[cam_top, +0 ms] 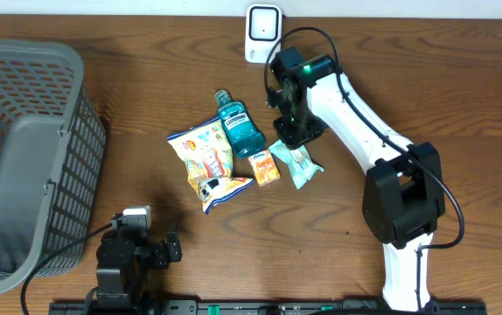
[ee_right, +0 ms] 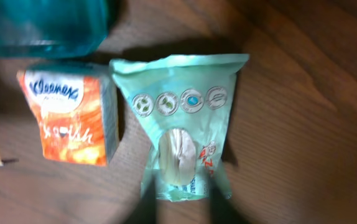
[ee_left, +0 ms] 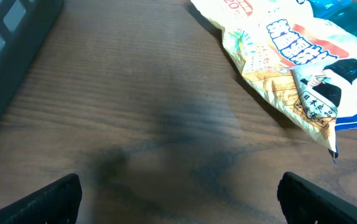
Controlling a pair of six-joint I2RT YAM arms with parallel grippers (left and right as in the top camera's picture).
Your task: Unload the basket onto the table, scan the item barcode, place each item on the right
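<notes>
Looking at a green packet (ee_right: 185, 124) lying flat on the desk (cam_top: 461, 105), just beside an orange tissue pack (ee_right: 73, 118) and near the bottom of a blue bottle (cam_top: 238, 129). Off to the side of those, a snack bag (cam_top: 203, 157). Right above the green packet, the right gripper (cam_top: 290, 136), with blurry dark fingers (ee_right: 219, 208) on each side of the packet's near end. Too blurry to say: pinching the packet, or only close to it. Cannot tell. Low at the front of the desk, well apart from the pile, the left gripper (ee_left: 178, 199), fingers (ee_left: 48, 199) spread wide and holding nothing. At the back edge of the desk, a white scanner (cam_top: 262, 31), near the right arm but apart from the packet. Probably at the picking-up step, with no scan done yet. Plenty to go wrong from here. Might grab only a thin edge of the slippery wrapper and drop it on the way up. Might bump the tissue pack, sitting so close, and push it or lift it too. Might squash the soft packet and wrinkle the barcode. Might bring the packet to the scanner with the barcode facing the wrong way, with no barcode clearly in sight on the top side. Better to squeeze gently, lift slowly, and turn the packet to show its lines to the scanner.
</notes>
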